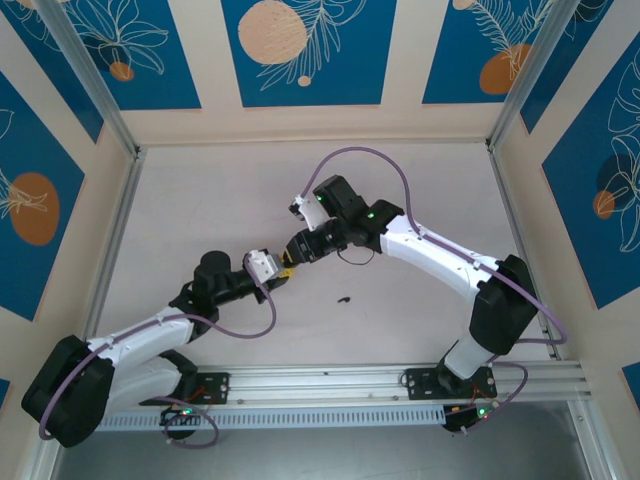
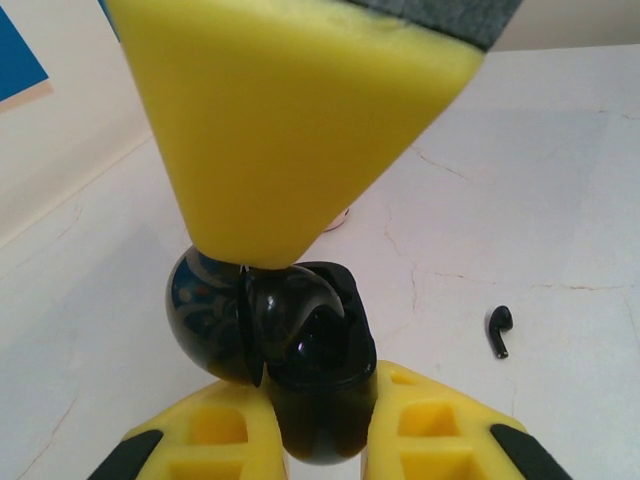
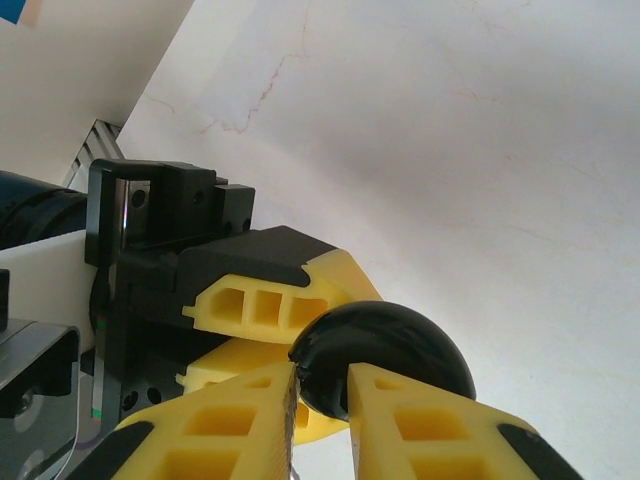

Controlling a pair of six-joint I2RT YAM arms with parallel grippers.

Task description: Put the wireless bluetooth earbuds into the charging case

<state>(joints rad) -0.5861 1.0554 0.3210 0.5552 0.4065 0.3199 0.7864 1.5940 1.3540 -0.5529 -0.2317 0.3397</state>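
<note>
One black earbud [image 2: 499, 331] lies loose on the table [image 2: 560, 150], near the charging case [image 2: 310, 345] but apart from it, so we judge that bud at least is not yet seated. We see the left gripper [image 2: 322, 425] clenched on the case's lower body and the right gripper [image 3: 320, 385] part open against its rounded black shell, the lid looking swung open. Whether any bud already sits in the dark wells we cannot tell from these views.

The top camera looks down over the table [image 1: 200, 200]; both wrist cameras closely share the black case [image 2: 315, 370].
</note>
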